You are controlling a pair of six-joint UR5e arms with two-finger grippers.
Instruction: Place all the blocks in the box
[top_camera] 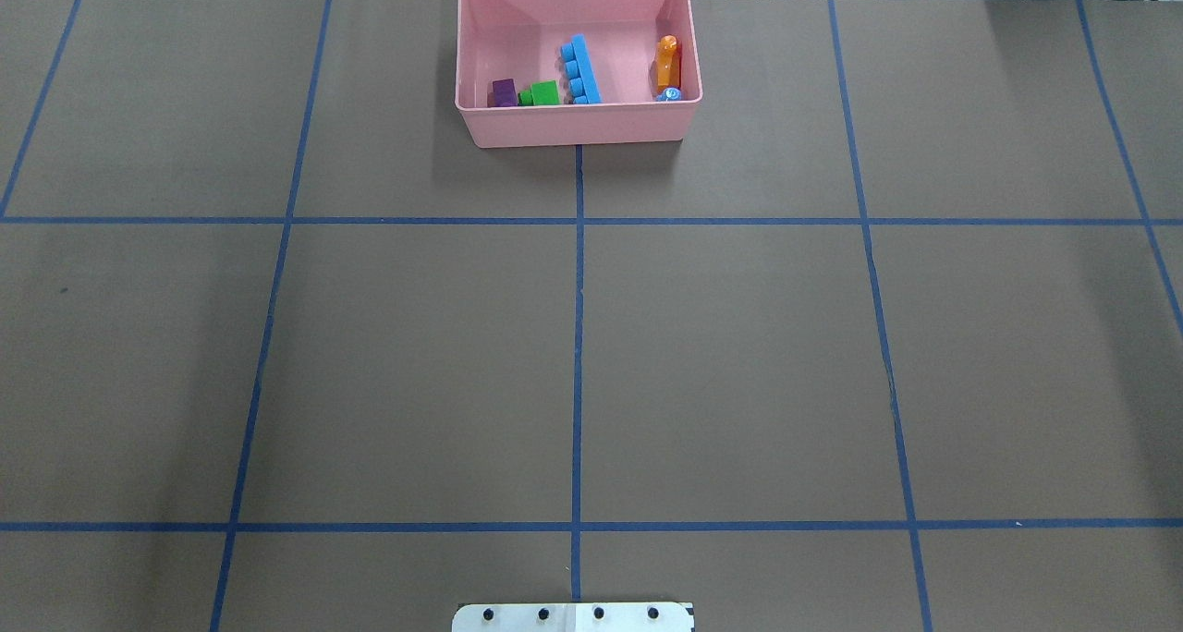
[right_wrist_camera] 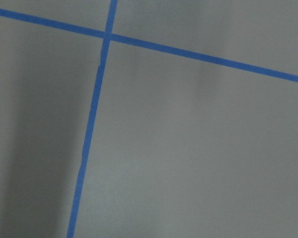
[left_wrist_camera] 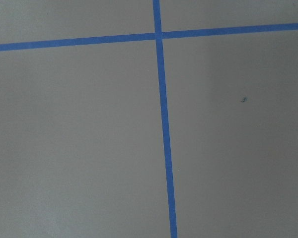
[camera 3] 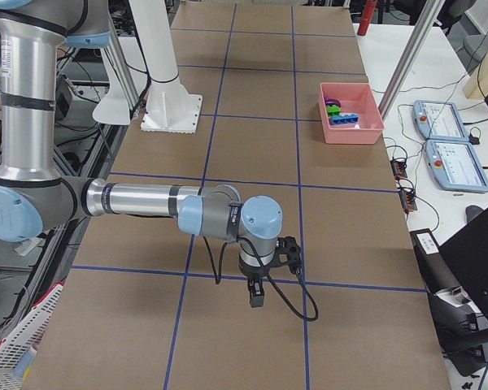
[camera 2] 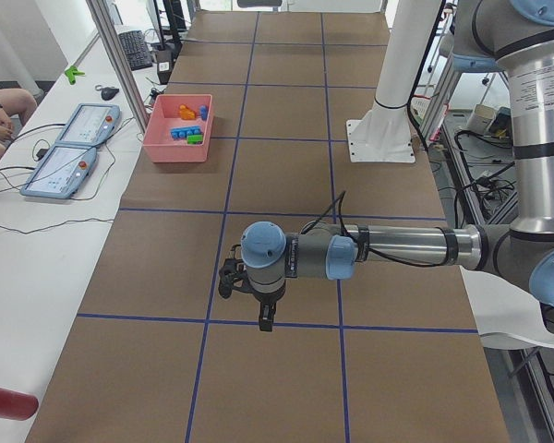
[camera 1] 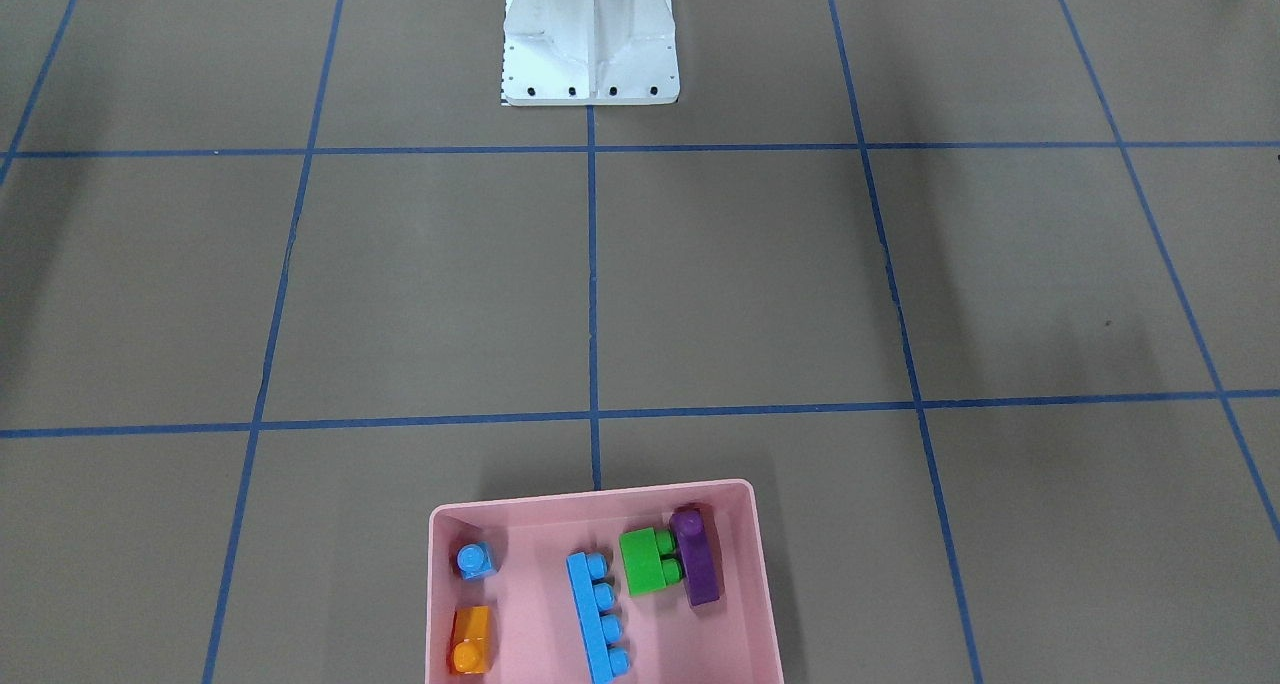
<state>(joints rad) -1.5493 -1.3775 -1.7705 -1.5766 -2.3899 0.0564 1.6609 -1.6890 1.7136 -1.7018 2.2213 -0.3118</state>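
Observation:
The pink box point(camera 1: 590, 496) stands at the table edge far from the robot; it also shows in the overhead view point(top_camera: 578, 124). All five blocks lie inside it: orange sloped point(camera 1: 470, 639), tiny blue point(camera 1: 476, 560), long blue point(camera 1: 598, 614), green point(camera 1: 645, 561) and purple point(camera 1: 697, 554). My left gripper point(camera 2: 266, 318) shows only in the exterior left view, high over bare table and far from the box. My right gripper point(camera 3: 256, 296) shows only in the exterior right view, likewise over bare table. I cannot tell whether either is open or shut.
The white robot base point(camera 1: 590, 39) stands at the table's robot side. Blue tape lines grid the brown table cover. Teach pendants point(camera 2: 74, 138) and cables lie on the side bench beyond the box. A person's legs point(camera 2: 0, 101) show there.

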